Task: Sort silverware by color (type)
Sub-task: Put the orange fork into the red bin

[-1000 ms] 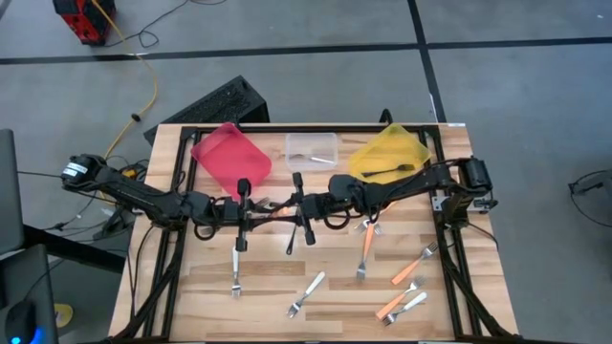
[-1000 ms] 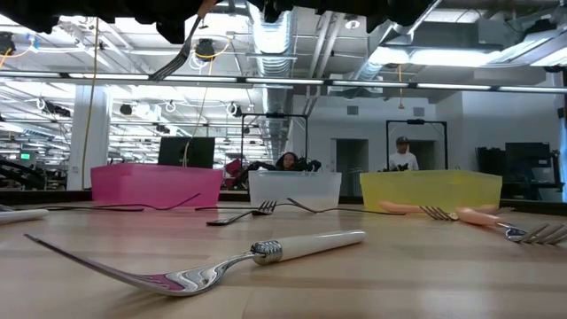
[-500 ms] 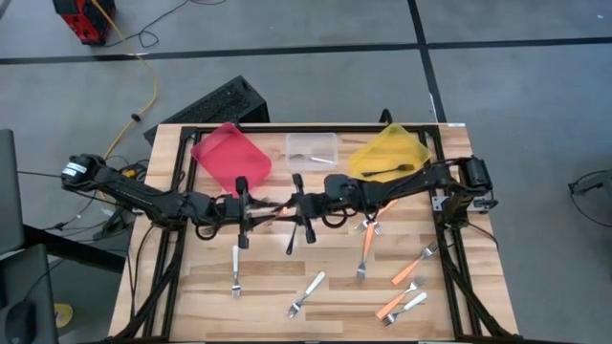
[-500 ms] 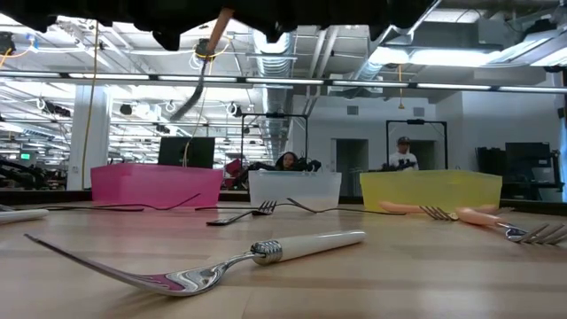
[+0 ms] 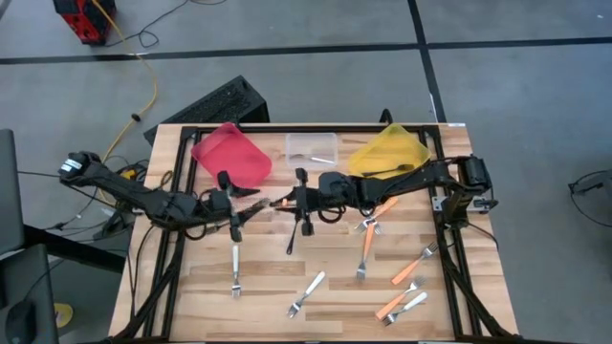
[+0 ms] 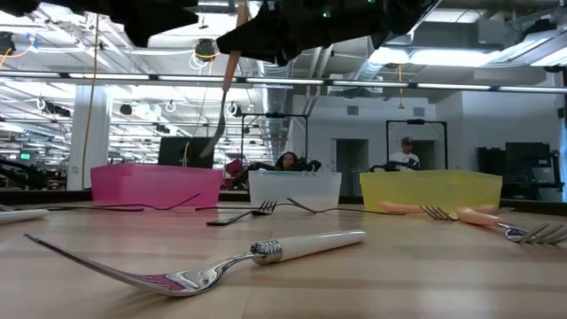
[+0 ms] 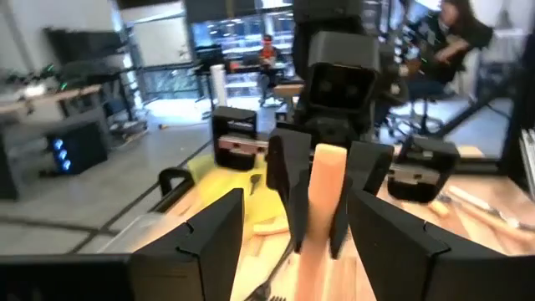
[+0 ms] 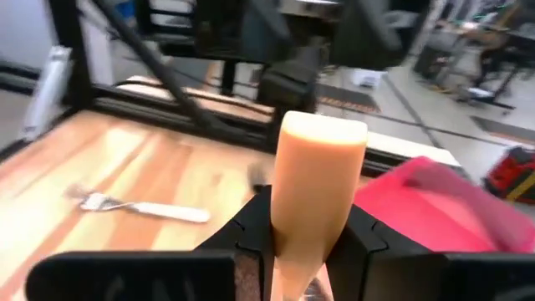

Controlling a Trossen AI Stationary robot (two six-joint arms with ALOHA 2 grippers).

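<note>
An orange-handled fork (image 5: 271, 204) with a silver head hangs high above the table's middle, and my right gripper (image 5: 294, 202) is shut on it. In the low view the fork (image 6: 221, 97) slants with its handle up and its head down. My left gripper (image 5: 236, 212) stands open just left of the fork's head. In the left wrist view its two fingers (image 7: 188, 251) stand part open, with the fork's handle seen between them. More silverware lies flat on the table: a black fork (image 5: 292, 239), white forks (image 5: 235, 268) and orange-handled forks (image 5: 366, 250). My right gripper pinches the fork's orange handle (image 8: 316, 192) between its two fingers (image 8: 251, 238). It comes about level from the table's right. The handle's free end (image 8: 322, 130) sticks out past the fingers. The fork is lifted clear and tilted, its head (image 6: 211, 142) lowest.
A red bin (image 5: 231, 155), a clear bin (image 5: 312, 148) and a yellow bin (image 5: 387, 156) stand along the far edge; the yellow one holds a dark fork. Several forks lie on the near right (image 5: 411, 287). A white-handled fork (image 6: 230, 259) lies close to the low camera.
My left gripper has opened, let go of the orange-handled fork and drawn back toward the table's left edge. My right gripper has kept its hold. The fork has tipped from a shallow slant to a steep one, its head swinging down.
</note>
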